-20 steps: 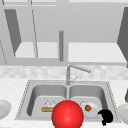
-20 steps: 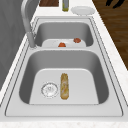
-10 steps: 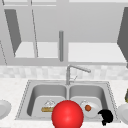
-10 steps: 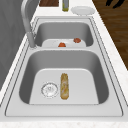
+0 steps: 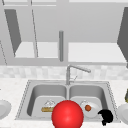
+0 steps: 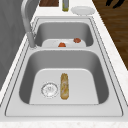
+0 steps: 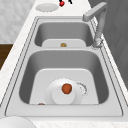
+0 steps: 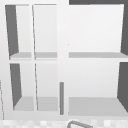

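The right robot hand [image 5: 106,117] is hovering at the front right corner of the sink [image 5: 25,100] in the front view, just beside the white plate [image 5: 93,112] lying in the right basin, a black shape whose fingers are curling inward; whether anything is sitting inside that curl I cannot tell. In the left side view a robot hand [image 6: 113,3] is showing at the top right, out past the desk's [image 6: 110,42] front edge over the dark floor, its fingers pointing downward. A large red ball [image 5: 67,114] is sitting in the foreground of the front view, covering the sink's front rim between the two basins; in the right side view a small red ball [image 7: 62,3] is appearing at the top edge beside a thin black shape, which I cannot identify with certainty. The plate in the right basin is carrying a small round orange-brown food item [image 7: 66,88], near the drain. A second reddish piece [image 6: 77,40] is lying in that same basin in the left side view. In the left basin a long bread roll [image 6: 64,85] is lying just beside the drain strainer [image 6: 49,89]. The faucet [image 5: 72,71] is standing behind the divider, its spout pointing over the right basin. Another white plate [image 6: 83,10] is resting on the desk beyond the right basin, near a bottle [image 6: 65,5].
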Controlling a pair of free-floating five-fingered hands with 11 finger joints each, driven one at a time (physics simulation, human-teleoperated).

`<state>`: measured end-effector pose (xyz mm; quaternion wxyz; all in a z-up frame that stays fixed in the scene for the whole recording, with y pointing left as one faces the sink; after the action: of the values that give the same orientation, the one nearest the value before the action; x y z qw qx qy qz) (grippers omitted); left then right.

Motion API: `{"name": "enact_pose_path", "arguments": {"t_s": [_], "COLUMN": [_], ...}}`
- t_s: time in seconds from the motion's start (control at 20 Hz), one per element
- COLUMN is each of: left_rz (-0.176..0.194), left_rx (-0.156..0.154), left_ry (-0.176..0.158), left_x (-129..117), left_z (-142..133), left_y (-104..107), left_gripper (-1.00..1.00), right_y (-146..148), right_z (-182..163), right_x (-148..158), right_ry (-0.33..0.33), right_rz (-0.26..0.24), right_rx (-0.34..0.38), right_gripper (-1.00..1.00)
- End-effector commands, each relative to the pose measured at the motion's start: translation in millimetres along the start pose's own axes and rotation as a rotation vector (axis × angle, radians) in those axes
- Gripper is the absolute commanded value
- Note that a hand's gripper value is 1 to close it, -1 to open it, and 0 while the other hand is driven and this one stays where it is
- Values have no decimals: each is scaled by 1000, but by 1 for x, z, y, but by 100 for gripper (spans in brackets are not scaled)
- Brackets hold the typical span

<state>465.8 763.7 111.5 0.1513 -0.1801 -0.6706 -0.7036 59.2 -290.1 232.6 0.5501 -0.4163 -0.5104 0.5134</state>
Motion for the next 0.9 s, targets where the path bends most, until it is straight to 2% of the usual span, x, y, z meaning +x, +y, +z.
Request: {"name": "enact_pose_path", "arguments": {"t_s": [0.0,0.4,0.55,0.85], "left_rz": [24,32,41,37], "left_rx": [9,-13,-37,-52], "left_ry": [16,11,11,20], "left_x": [-1,4,3,-1], "left_z": [-9,-9,-14,-31], "left_y": [1,-11,-6,2], "left_gripper": [-100,-100,-100,-100], "right_y": [0,0,0,0], "right_z": [0,0,0,0], "right_x": [0,0,0,0], "right_ry": [0,0,0,0], "right_rz": [0,0,0,0], "right_rx": [0,0,0,0], "right_gripper": [0,0,0,0]}}
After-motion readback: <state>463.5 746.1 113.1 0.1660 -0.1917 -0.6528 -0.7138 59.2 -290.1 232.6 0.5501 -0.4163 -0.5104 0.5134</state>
